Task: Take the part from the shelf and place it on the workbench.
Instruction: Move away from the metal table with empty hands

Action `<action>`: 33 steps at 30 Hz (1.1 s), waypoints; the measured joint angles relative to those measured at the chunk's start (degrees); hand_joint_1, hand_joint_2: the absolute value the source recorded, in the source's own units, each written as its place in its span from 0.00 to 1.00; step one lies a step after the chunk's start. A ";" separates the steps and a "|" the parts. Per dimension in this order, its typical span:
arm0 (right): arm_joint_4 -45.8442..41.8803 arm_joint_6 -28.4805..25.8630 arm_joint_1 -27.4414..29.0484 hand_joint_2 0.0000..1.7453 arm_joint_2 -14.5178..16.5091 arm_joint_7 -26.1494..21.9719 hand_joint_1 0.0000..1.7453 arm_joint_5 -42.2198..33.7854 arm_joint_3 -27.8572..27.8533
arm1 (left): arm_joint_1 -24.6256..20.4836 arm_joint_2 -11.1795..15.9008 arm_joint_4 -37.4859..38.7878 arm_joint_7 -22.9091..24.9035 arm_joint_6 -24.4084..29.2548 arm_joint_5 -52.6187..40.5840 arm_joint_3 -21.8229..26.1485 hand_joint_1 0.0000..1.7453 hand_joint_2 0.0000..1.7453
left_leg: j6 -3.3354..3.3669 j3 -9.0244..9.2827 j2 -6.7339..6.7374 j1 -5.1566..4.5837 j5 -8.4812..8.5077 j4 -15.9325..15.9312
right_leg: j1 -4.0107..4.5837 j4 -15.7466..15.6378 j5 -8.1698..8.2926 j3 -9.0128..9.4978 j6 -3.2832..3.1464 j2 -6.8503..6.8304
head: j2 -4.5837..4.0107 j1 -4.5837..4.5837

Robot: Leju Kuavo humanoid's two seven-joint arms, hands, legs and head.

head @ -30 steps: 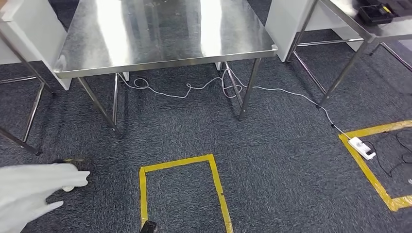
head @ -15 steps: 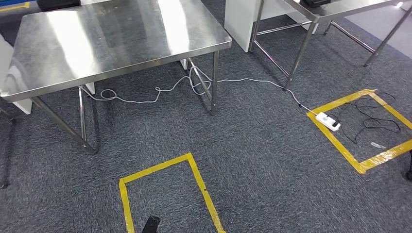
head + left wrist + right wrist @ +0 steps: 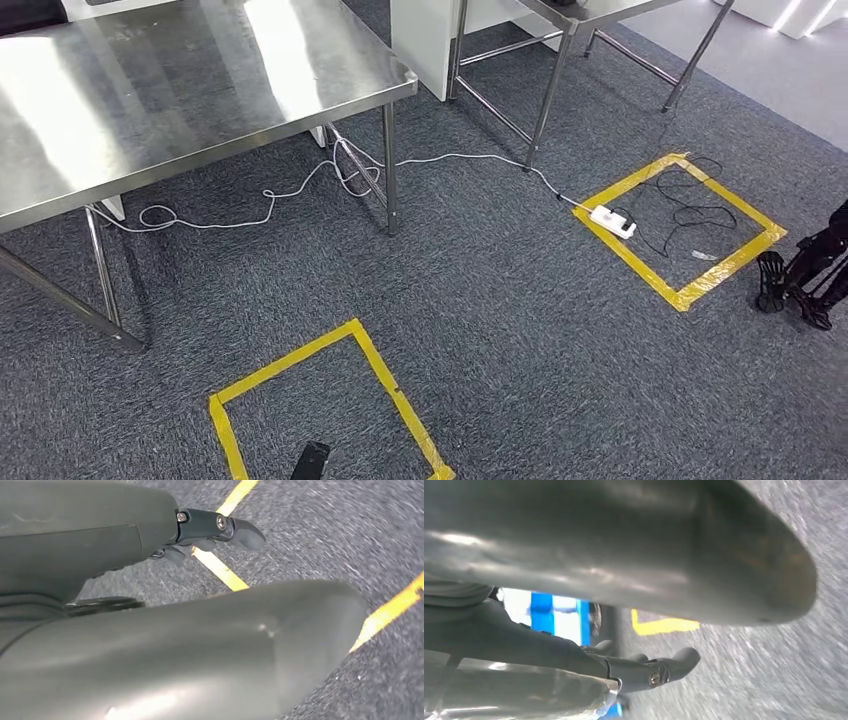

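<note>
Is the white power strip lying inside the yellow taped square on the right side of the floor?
Yes, the white power strip lies just inside the near left edge of the yellow taped square on the carpet.

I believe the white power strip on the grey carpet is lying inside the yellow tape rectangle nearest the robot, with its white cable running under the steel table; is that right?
Not quite. The white power strip lies on the edge of the farther yellow tape rectangle, off to the right, not the nearest yellow tape rectangle. The head view shows this. The rest holds: it rests on the grey carpet, and its white cable runs under the steel table.
</note>
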 joint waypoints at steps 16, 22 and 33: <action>0.00 0.60 -0.21 0.00 -0.02 0.74 0.00 0.38 0.00 | -0.16 -0.15 -0.38 0.49 0.33 -0.28 -0.04 0.00 0.00 | -2.27 -3.84 1.65 -0.52 -7.69 11.30 | -0.47 -9.24 3.51 6.14 -1.86 -2.26 | 0.00 -0.52; 0.00 0.98 -0.01 0.00 0.21 0.74 0.00 0.56 -0.14 | 0.06 -0.13 -0.38 0.56 0.35 -0.28 -0.05 0.00 0.00 | -2.43 -1.18 -1.66 0.37 -3.05 6.30 | -0.18 -8.19 3.71 5.73 -1.87 2.68 | 0.00 -0.56; 0.00 1.88 -0.04 0.00 0.31 0.73 0.00 0.56 -1.02 | 0.22 -0.18 -0.44 0.65 0.44 -0.03 -0.03 0.00 0.00 | 0.40 -0.44 2.29 -0.34 0.12 0.57 | 0.11 8.00 -1.86 -4.36 0.12 -1.67 | 0.00 0.07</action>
